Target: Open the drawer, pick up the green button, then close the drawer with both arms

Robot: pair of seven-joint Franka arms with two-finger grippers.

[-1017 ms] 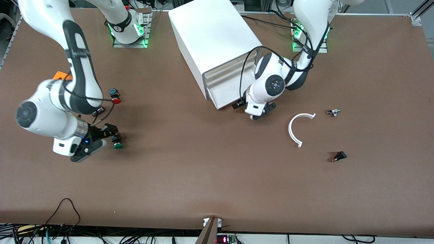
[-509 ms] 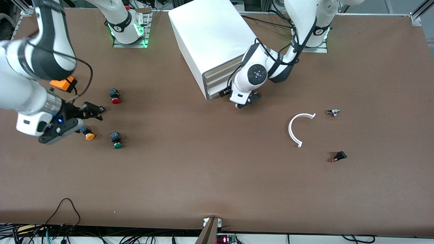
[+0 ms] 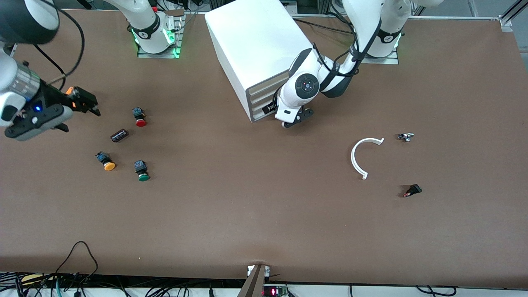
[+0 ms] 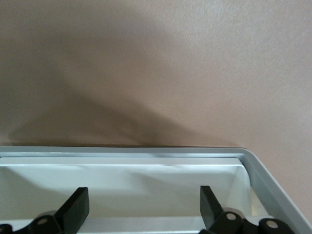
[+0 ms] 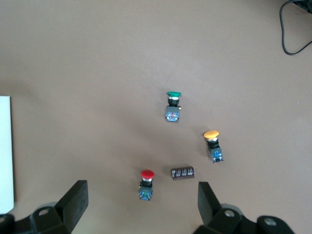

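The white boxy plastic cabinet [image 3: 258, 49] stands at the upper centre of the front view, its 4 flat drawer fronts flush; which one is the task's drawer cannot be told. The left gripper [image 3: 272, 109] sits right at the lowest fronts, fingers [image 4: 75, 209] spread wide with nothing between them, a white front edge just ahead of them in the left wrist view. The right gripper [image 3: 84, 102] hangs in the air at the left edge of the front view, over bare brown table [image 3: 264, 214], its jaws released and empty. The small green-capped push button with a dark blue body [image 3: 142, 171] lies on the table in the lower right of the group, beside a yellow-capped button [image 3: 105, 161]; a red-capped button [image 3: 139, 116] and a small dark cylinder [image 3: 119, 135] lie higher up. At the right side lie a white plastic half-ring [image 3: 361, 156], a small metal clip [image 3: 406, 136] and a small black part [image 3: 412, 190].
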